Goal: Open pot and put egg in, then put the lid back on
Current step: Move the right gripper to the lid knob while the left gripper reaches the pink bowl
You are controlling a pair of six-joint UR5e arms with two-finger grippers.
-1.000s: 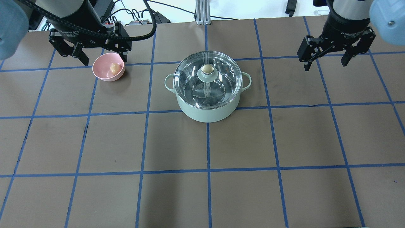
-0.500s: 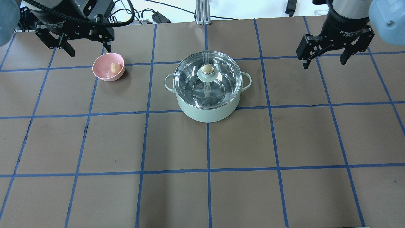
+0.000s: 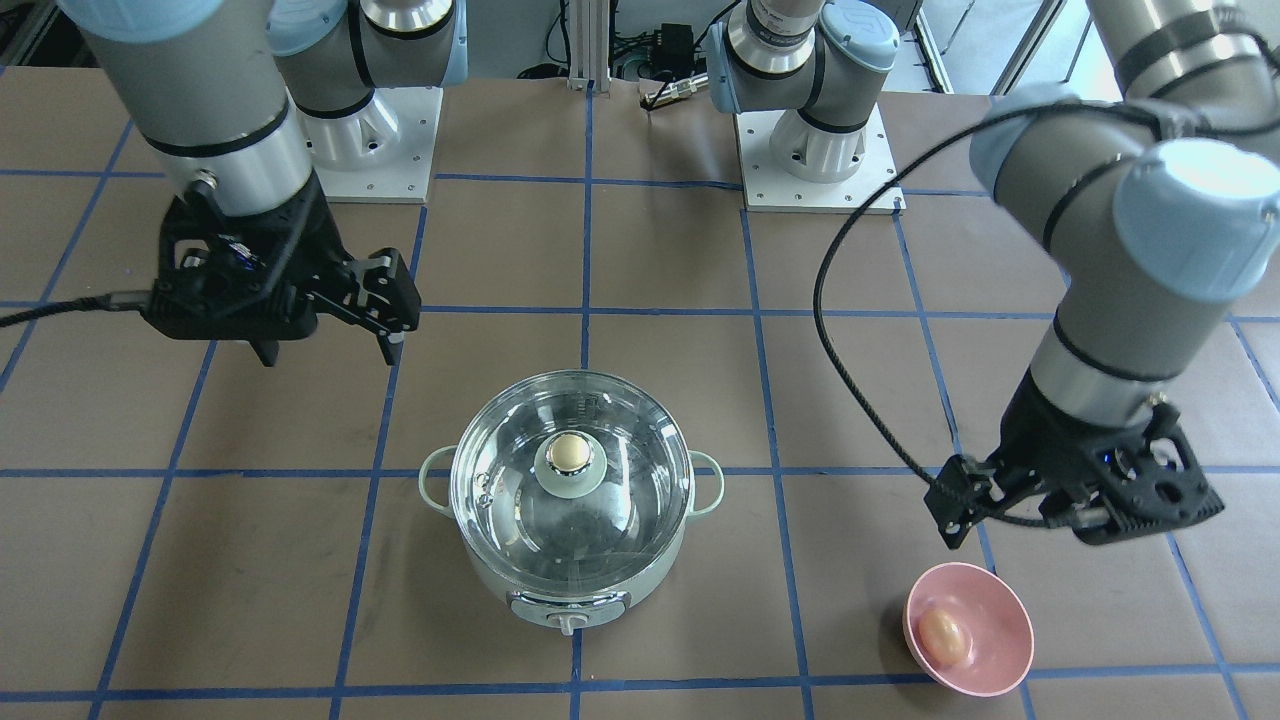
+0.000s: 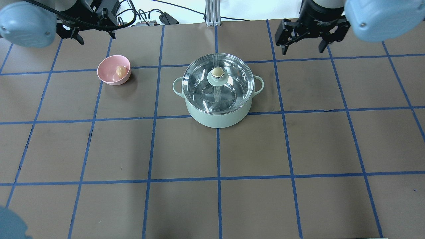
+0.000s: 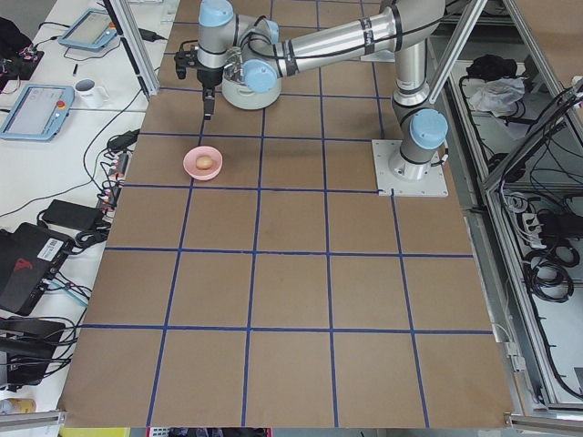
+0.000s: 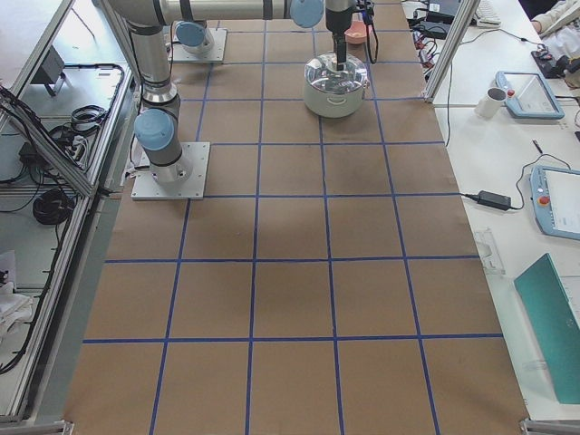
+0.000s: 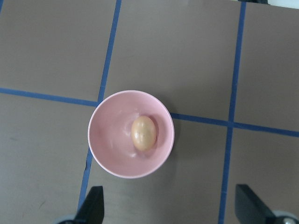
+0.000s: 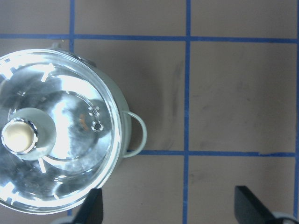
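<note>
The mint-green pot (image 4: 217,118) stands mid-table with the glass lid (image 4: 232,89) on it, beige-topped knob (image 4: 217,72) at its centre. The egg (image 4: 120,70) lies in a pink bowl (image 4: 105,78) left of the pot. My left gripper (image 4: 96,37) is open and empty, high behind the bowl; its wrist view shows the egg (image 7: 143,133) in the bowl (image 7: 112,156) below the open fingers. My right gripper (image 4: 302,51) is open and empty, behind and right of the pot; its wrist view shows the lid (image 8: 79,140) at the left. In the front view the pot (image 3: 570,595) and egg (image 3: 943,632) show too.
The table (image 4: 298,142) is brown paper with a blue tape grid. Cables and a metal post (image 4: 212,13) lie beyond its far edge. The two arm bases (image 3: 815,150) stand on plates at the robot's side.
The left gripper has come down and moved in toward the bowl. The right gripper has moved left, closer to the pot. Pot, lid, bowl and egg have not moved.
</note>
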